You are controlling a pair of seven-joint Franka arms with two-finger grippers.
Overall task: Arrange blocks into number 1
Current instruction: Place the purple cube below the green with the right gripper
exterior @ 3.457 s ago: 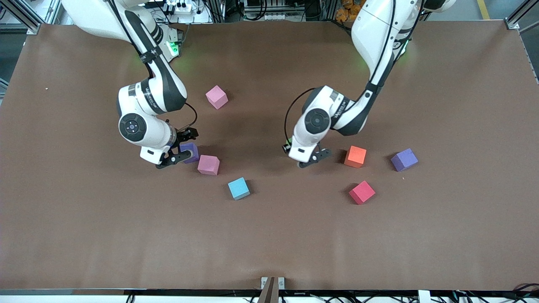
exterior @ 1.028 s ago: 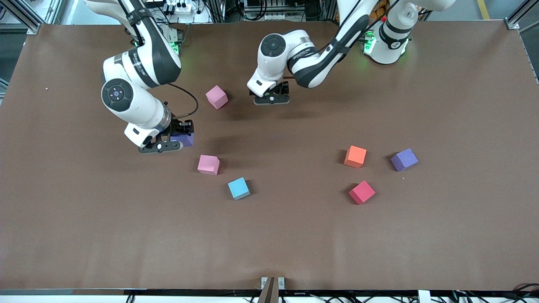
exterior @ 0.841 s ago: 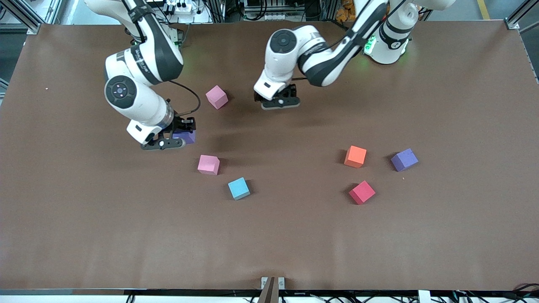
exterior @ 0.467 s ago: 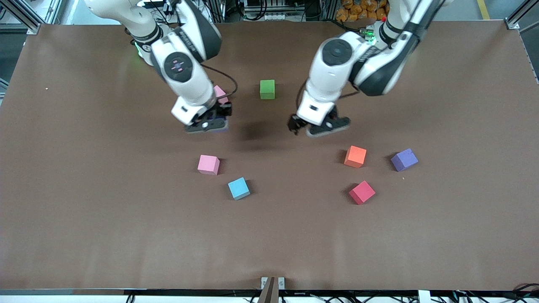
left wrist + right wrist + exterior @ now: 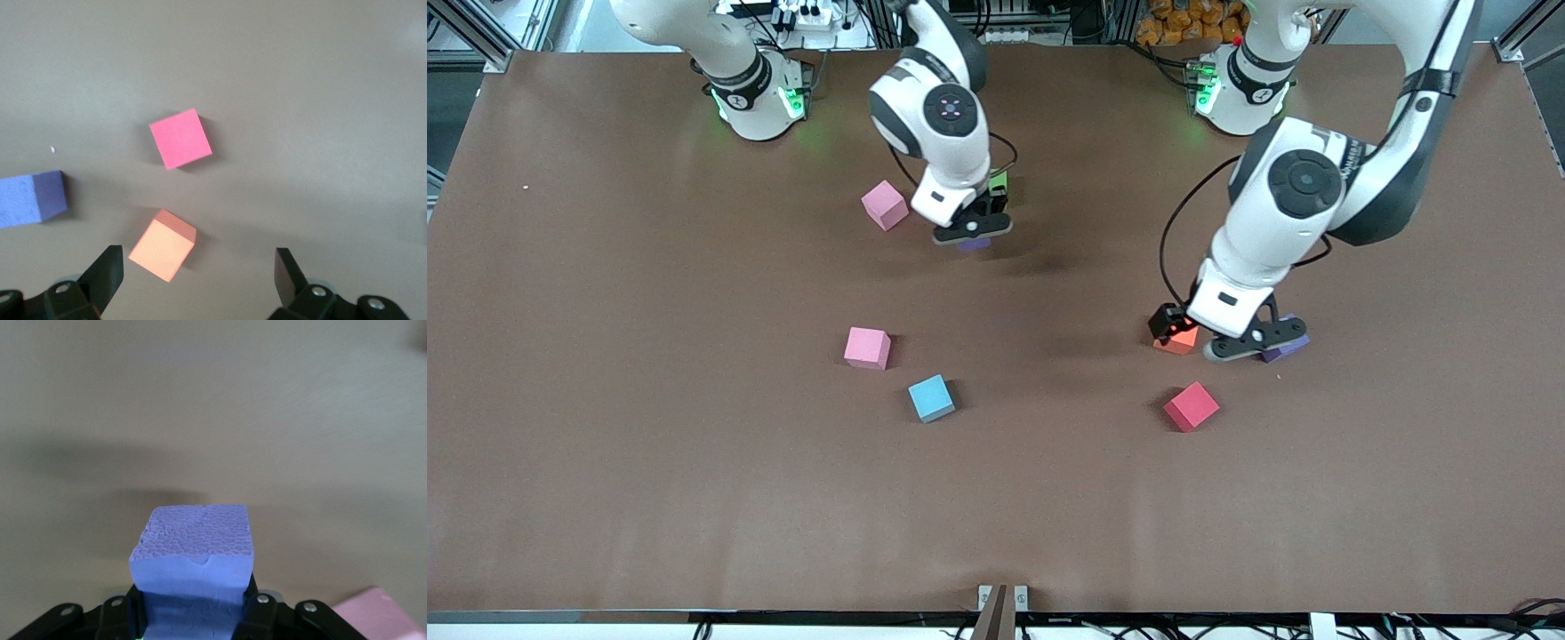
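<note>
1. While the right arm reaches out from its base toward the middle of the table, its wrist points down and the right gripper (image 5: 971, 233) hangs above the brown table (image 5: 605, 444), clamped on a purple block (image 5: 193, 553) (only a sliver of purple shows under the fingers from the front).
2. Just beside that gripper, a green block (image 5: 998, 183) peeks out from under the wrist, and a pink block (image 5: 885, 204) lies near it toward the right arm's end.
3. From the right wrist view, the held block fills the space between the jaws, and a pink corner (image 5: 380, 613) shows at the edge.
4. Over at its own end, the left arm bends sharply at the elbow and comes down steeply, its wrist high over the table.
5. Its left gripper (image 5: 1209, 342) is spread wide, above the orange block (image 5: 1178, 338) and the other purple block (image 5: 1288, 347).
6. In the left wrist view the orange block (image 5: 162, 245) sits between the two finger pads (image 5: 107, 273), touching neither, with the second purple block (image 5: 30, 199) off to one side.
7. Near the orange block and closer to the front camera lies a red block (image 5: 1191, 406).
8. Toward the right arm's end lie a second pink block (image 5: 867, 348) and, closer to the camera, a light blue block (image 5: 931, 397), each on its own.
</note>
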